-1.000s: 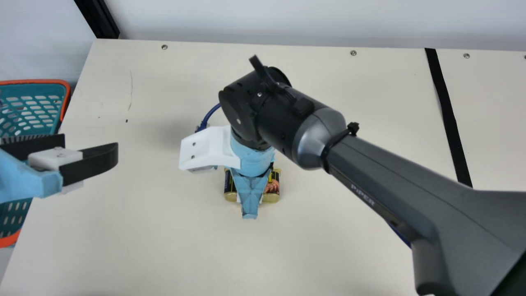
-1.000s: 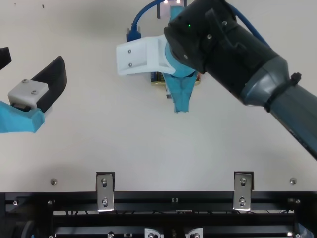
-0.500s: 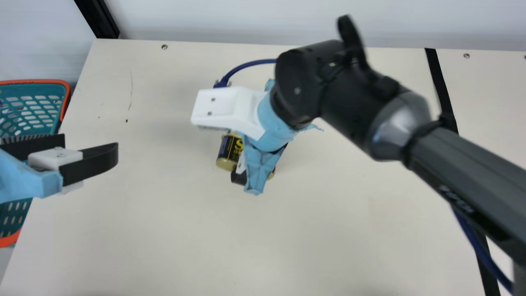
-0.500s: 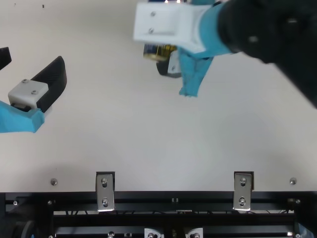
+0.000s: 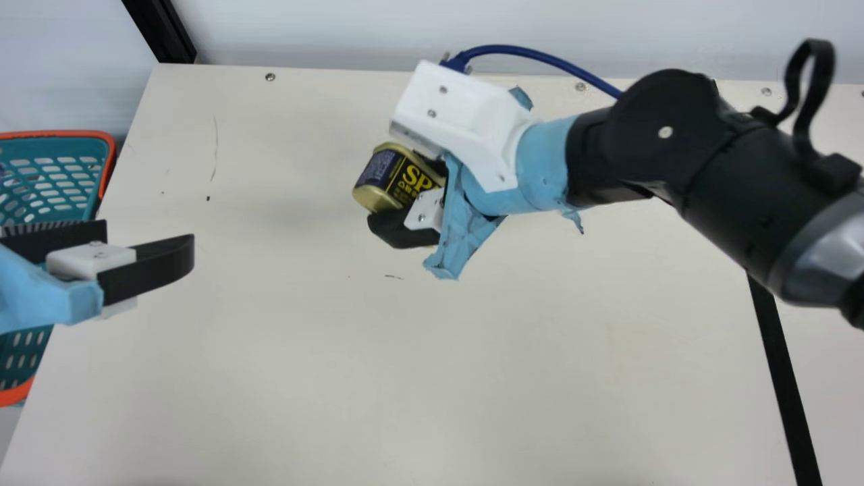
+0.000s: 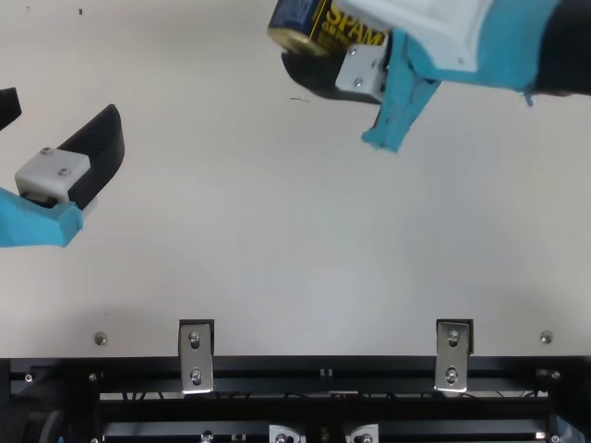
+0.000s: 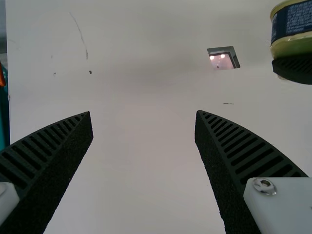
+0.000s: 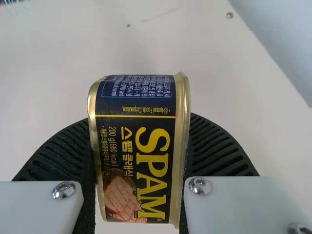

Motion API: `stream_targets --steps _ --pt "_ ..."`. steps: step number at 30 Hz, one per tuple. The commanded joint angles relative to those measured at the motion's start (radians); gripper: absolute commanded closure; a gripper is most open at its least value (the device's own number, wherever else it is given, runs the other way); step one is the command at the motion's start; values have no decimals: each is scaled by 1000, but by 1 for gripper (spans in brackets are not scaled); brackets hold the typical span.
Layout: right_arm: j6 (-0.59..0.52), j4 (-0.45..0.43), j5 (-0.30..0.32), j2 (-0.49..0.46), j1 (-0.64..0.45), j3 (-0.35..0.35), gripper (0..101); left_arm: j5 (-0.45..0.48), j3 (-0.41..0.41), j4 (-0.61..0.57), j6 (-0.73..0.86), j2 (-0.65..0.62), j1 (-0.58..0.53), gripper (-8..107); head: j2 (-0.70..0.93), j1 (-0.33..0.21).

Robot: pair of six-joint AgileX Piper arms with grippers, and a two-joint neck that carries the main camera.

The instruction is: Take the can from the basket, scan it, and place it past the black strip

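In the main view, my right gripper (image 5: 401,190) is shut on the dark blue and gold can (image 5: 390,169), which hangs tilted above the upper middle of the table. The right wrist view shows the can (image 8: 136,151) squeezed between both ribbed fingers of the right gripper (image 8: 139,127), label towards the camera. At the left stands my left gripper (image 5: 148,237), open, beside the teal basket (image 5: 108,143); in its wrist view, the left gripper (image 7: 144,115) has nothing between its fingers. The black strip (image 5: 786,378) crosses the table at the right, partly behind my right arm.
A small square window (image 7: 223,59) with pinkish lights is set in the table in the left wrist view, close to the can. A blue cable (image 5: 526,51) loops over the right wrist. A pale wall (image 5: 418,30) rises behind the table.
My right gripper has lifted the can from the table and carried it towards the back, tilting it and swinging its wrist to the right. The left arm has stayed still.
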Motion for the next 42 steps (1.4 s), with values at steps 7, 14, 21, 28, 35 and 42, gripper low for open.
stream_targets --steps 7,14,21,28,35,42 --pt "-399 520 89 12 -103 87 101 0 0 0 0 0 0 9 -3 -3" --pt "-582 681 170 68 -160 133 101 0 0 0 0 0 0 9 -3 -3" --pt "-682 754 212 141 -178 138 101 0 0 0 0 0 0 9 -3 -3" --pt "-730 799 208 215 -177 104 101 0 0 0 0 0 0 9 -3 -3" --pt "-742 826 190 280 -168 56 101 0 0 0 0 0 0 9 -3 -3" --pt "-733 835 185 289 -163 30 101 0 0 0 0 0 0 9 -3 -3"
